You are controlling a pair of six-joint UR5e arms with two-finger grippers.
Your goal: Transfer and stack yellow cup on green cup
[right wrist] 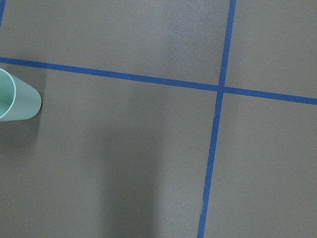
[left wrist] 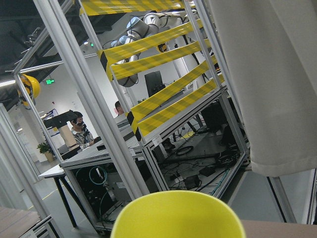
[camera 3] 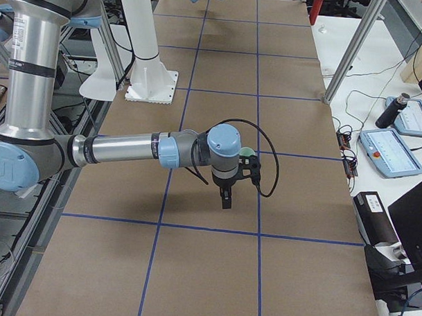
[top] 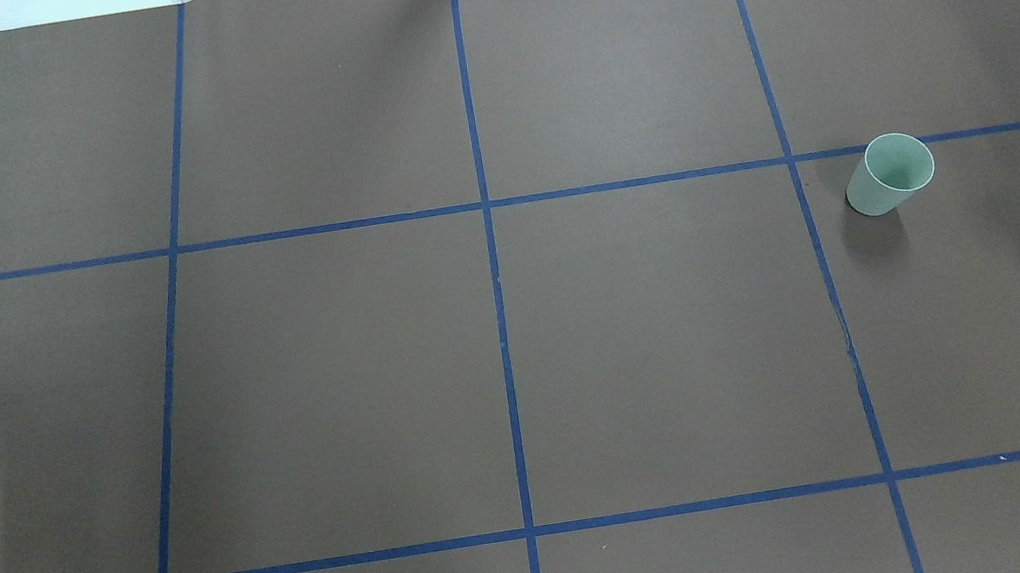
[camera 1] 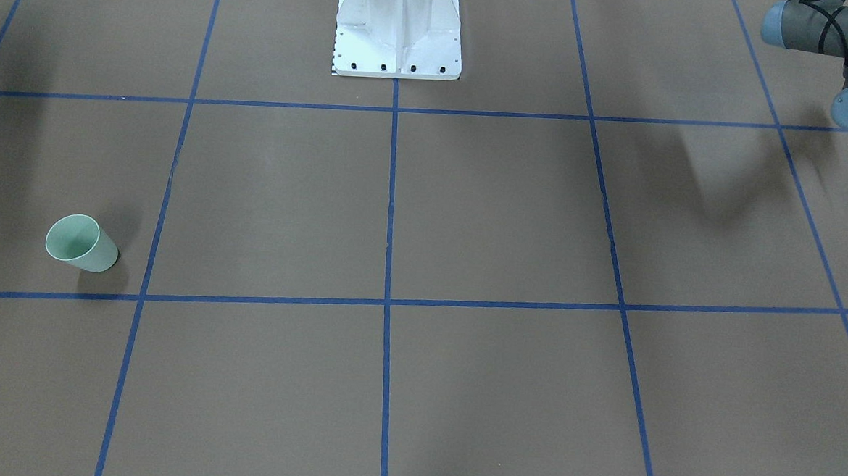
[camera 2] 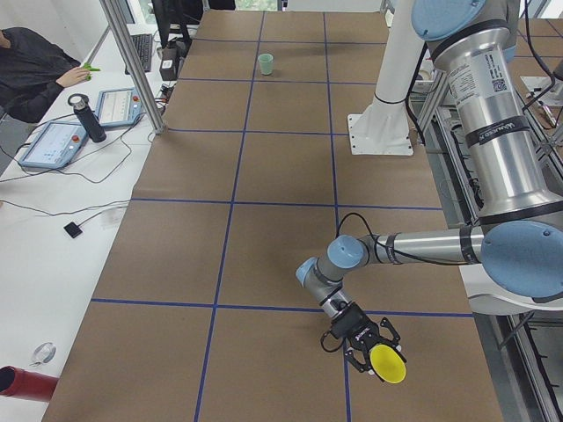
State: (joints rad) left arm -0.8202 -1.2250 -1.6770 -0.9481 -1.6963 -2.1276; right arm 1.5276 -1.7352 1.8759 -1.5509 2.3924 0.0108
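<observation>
The yellow cup is at my left gripper, held off the table's near corner with its mouth tilted sideways. Its rim fills the bottom of the left wrist view, where no fingers show. That gripper is shut on it. The green cup stands upright on the table's right side; it also shows in the front view and at the left edge of the right wrist view. My right gripper hangs pointing down near the green cup; open or shut I cannot tell.
Brown table cover with a blue tape grid. The robot's white base stands at the table's edge. Part of the left arm shows in the front view. An operator, tablets and a bottle are beside the table.
</observation>
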